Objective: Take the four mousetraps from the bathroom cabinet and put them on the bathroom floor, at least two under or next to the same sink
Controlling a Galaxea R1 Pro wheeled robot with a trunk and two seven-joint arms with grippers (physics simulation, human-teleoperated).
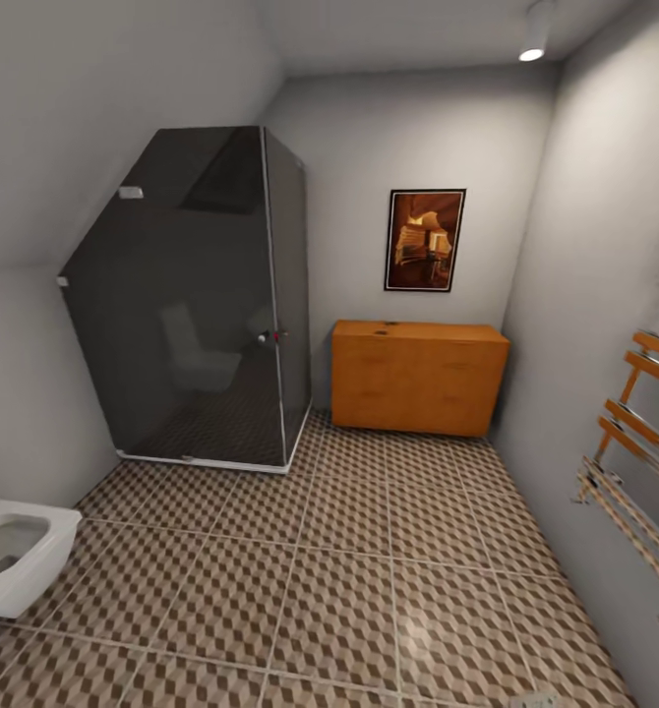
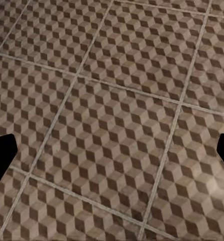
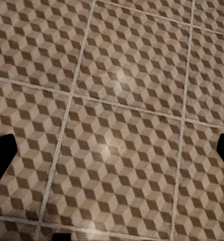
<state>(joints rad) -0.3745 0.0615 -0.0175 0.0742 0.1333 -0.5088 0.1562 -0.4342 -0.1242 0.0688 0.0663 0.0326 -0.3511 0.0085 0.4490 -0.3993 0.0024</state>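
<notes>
A: Where was the cabinet (image 1: 417,377) when you looked?

B: Against the far wall, its drawers closed. I took it as my landmark. A framed picture (image 1: 425,240) hung on the wall straight above it, and a dark glass shower cubicle (image 1: 204,305) stood just beside it on the left, with a small handle on the glass door. Two tiny dark marks sat on the cabinet's flat top, too small to identify.

A: And the floor?

B: The bathroom floor (image 1: 349,570) ran from the cabinet's foot towards the camera, cube-patterned tiles with pale grout. A white toilet (image 1: 15,551) stood well apart from the cabinet, at the left edge, and a metal towel rail (image 1: 636,462) was fixed to the right-hand wall, nearer the camera than the cabinet.

A: What about the grippers?

B: The left gripper (image 2: 112,155) showed its dark fingertips (image 2: 1,155) at opposite edges of its wrist picture (spread wide, nothing between them), with only floor tiles behind. The right gripper (image 3: 112,153) was likewise parted and empty, its fingertips (image 3: 1,153) framing bare tiles with a soft sheen.
</notes>
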